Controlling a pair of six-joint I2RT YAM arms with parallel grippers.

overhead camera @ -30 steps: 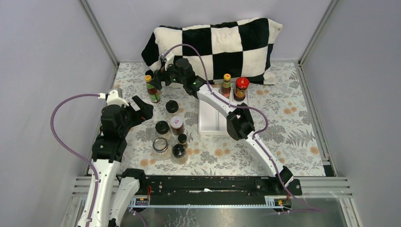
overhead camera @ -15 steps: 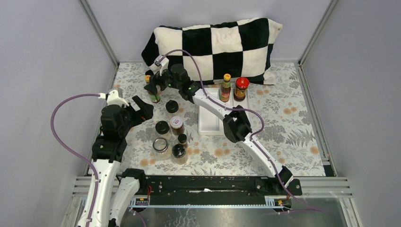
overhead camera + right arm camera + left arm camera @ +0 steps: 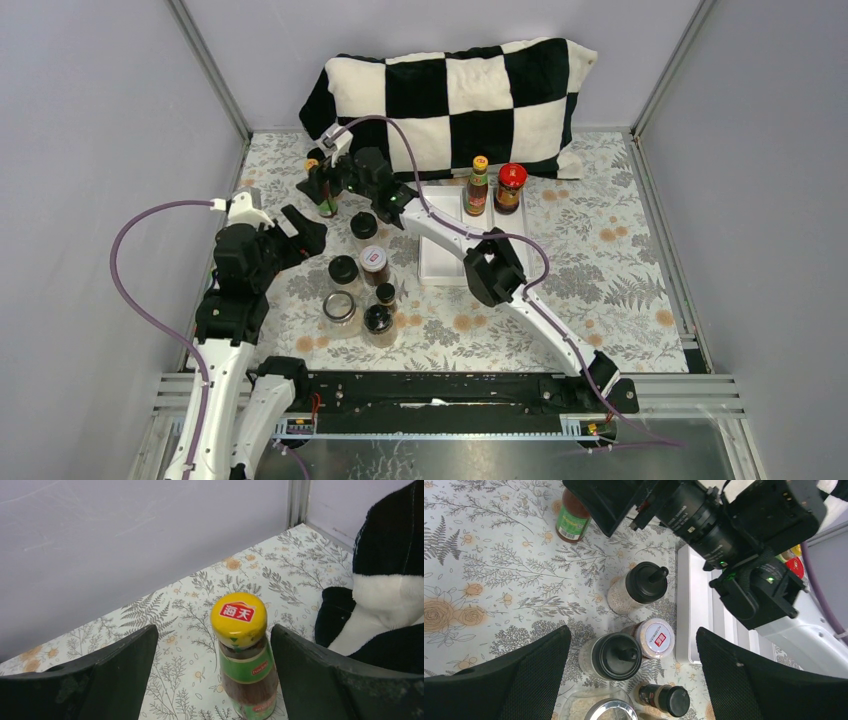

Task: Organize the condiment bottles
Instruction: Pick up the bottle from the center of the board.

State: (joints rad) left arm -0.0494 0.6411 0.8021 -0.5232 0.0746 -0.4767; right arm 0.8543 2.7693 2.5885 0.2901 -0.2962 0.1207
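The left gripper [image 3: 303,227] is hovering at the left of the table, fingers spread wide and holding nothing. Just beyond it, at the far left, the right gripper [image 3: 214,632] is straddling an upright yellow-capped sauce bottle [image 3: 246,677], with its fingers wide on either side and not touching it. The bottle is presenting as part-full glass, so it is likely stiff, smooth, fairly heavy and prone to tipping. The grip is best taken on the labelled body, below the cap [image 3: 238,617]. Further right, the black-capped spice jars [image 3: 616,656] are standing loose beside the white tray [image 3: 437,268], which is carrying a second sauce bottle [image 3: 478,186] and the red-lidded jar [image 3: 510,188] at its far end.
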